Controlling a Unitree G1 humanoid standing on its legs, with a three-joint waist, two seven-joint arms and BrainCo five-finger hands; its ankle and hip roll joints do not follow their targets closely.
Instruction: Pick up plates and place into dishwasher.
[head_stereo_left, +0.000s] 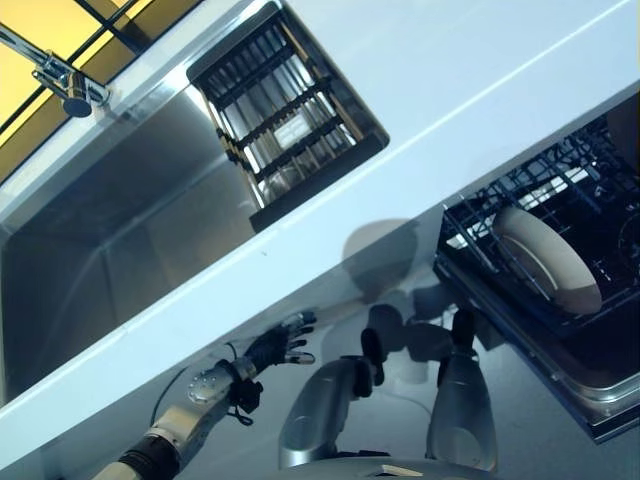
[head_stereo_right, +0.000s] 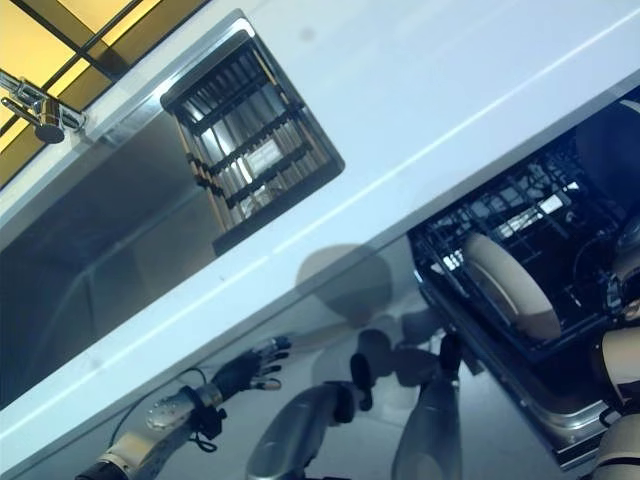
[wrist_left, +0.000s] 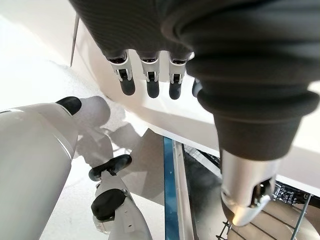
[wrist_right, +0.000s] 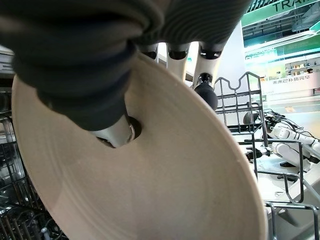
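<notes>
Plate (wrist_right: 150, 190) cut off at frame edges in right wrist view; right hand (wrist_right: 90, 80) fingers partly hidden behind rim. Dishwasher rack (head_stereo_left: 560, 200) cut by frame edge in left eye view; plate's lower edge hidden among tines. Faucet (head_stereo_left: 60, 80) cut at edge. Sink (head_stereo_left: 120, 220) interior partly cropped.

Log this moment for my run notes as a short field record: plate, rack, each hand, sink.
plate: cream plate, on edge in the dishwasher rack
right hand: right hand pinching the plate, thumb on its face, fingers behind the rim
left hand: left hand open, holding nothing, low beside the counter
sink: steel basin, dish drainer at its end
</notes>
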